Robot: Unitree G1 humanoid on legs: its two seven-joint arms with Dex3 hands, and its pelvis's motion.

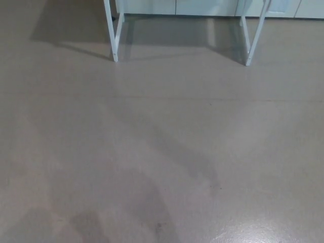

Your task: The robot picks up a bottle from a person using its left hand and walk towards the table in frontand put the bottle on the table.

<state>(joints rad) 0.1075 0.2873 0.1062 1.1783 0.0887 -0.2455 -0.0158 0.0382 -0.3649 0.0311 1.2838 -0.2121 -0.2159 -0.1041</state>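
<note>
Floor (pixel 162 126): smooth grey-beige surface that fills nearly the whole head view.
Table (pixel 114 30): only its white frame shows, at the top edge, and the tabletop lies outside the picture.
Left table leg (pixel 115 48): stands on the floor at upper left, joined to a second post just behind it.
Right table leg (pixel 249 50): stands on the floor at upper right, slanting slightly in the picture.
Pale panels (pixel 202 6): run along the top edge behind the legs, with vertical seams.
Shadows (pixel 172 152): soft dark bands cross the middle of the floor diagonally, and a darker patch lies under the table.
Glare (pixel 253 230): a bright sheen at lower right.
Left hand: outside the picture, so its fingers cannot be judged.
Right hand: outside the picture too.
Bottle: nowhere in this view, so its place cannot be told.
</note>
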